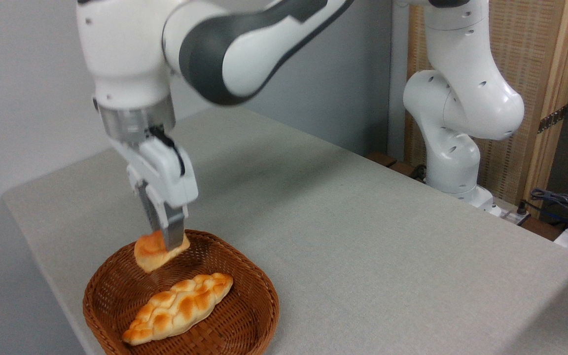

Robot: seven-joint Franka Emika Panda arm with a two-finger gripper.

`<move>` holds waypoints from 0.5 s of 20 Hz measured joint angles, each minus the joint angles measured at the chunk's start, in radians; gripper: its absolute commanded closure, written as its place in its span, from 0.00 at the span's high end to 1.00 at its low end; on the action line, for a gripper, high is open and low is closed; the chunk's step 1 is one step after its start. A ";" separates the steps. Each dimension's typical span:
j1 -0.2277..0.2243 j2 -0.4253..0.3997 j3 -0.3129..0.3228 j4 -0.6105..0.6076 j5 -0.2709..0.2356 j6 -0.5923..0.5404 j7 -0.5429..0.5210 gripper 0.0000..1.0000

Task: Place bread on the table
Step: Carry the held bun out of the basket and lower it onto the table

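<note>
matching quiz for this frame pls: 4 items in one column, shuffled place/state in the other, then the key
Items
1. small bun
2. braided loaf
3. wicker basket
4. gripper

Place or state
A. sits on the grey table near its front left corner
B. lies flat in the basket, long axis slanting
C. pinched and tilted, over the back of the basket
D. pointing down, closed on the small bun

Pairs: 1-C, 2-B, 3-A, 4-D
</note>
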 measured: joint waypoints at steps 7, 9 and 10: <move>0.000 -0.174 0.025 -0.069 -0.003 -0.187 0.161 0.53; -0.006 -0.241 0.025 -0.177 -0.004 -0.189 0.202 0.69; -0.013 -0.265 0.025 -0.223 -0.004 -0.188 0.211 0.87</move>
